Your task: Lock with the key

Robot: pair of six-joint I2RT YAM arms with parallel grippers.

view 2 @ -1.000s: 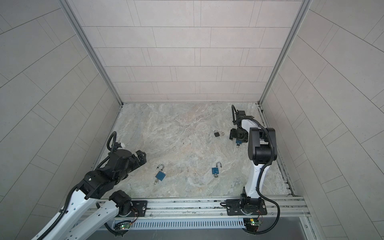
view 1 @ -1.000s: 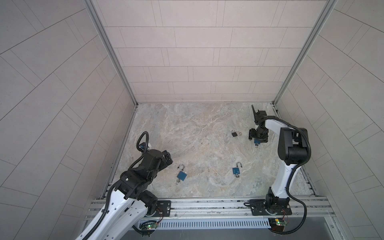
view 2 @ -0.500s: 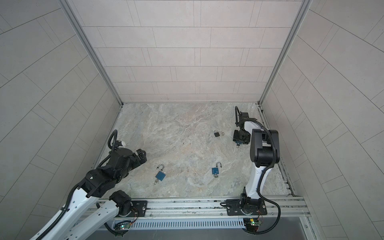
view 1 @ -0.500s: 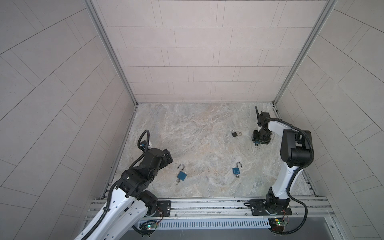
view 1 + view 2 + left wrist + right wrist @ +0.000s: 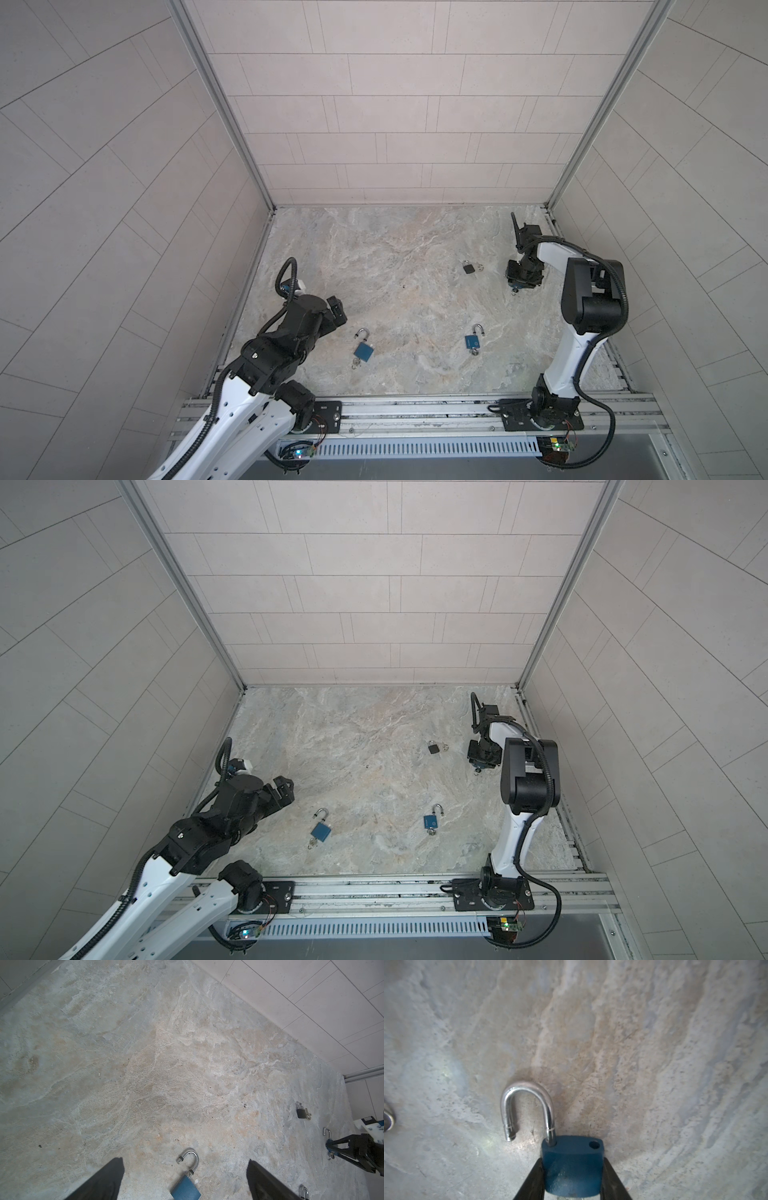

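At the far right, my right gripper [image 5: 572,1160] is shut on a blue padlock [image 5: 572,1169], with a finger against each side of its body. The steel shackle [image 5: 527,1103] is swung open and clear of its hole. In both top views this gripper [image 5: 523,281] [image 5: 482,761] points down at the floor, and a small key [image 5: 515,292] pokes out beneath it. My left gripper [image 5: 338,313] [image 5: 185,1161] hovers open at the near left. A second blue padlock [image 5: 186,1189] [image 5: 364,351] lies between and beyond its fingers, shackle open.
A third blue padlock [image 5: 473,341] [image 5: 431,822] lies open at the near middle-right, with a key in its base. A small black padlock [image 5: 468,268] [image 5: 301,1113] sits just left of my right gripper. Tiled walls close in the marble floor [image 5: 395,257].
My right gripper's jaws have narrowed onto the blue padlock, and its wrist has shifted slightly right. The left arm has hardly moved.
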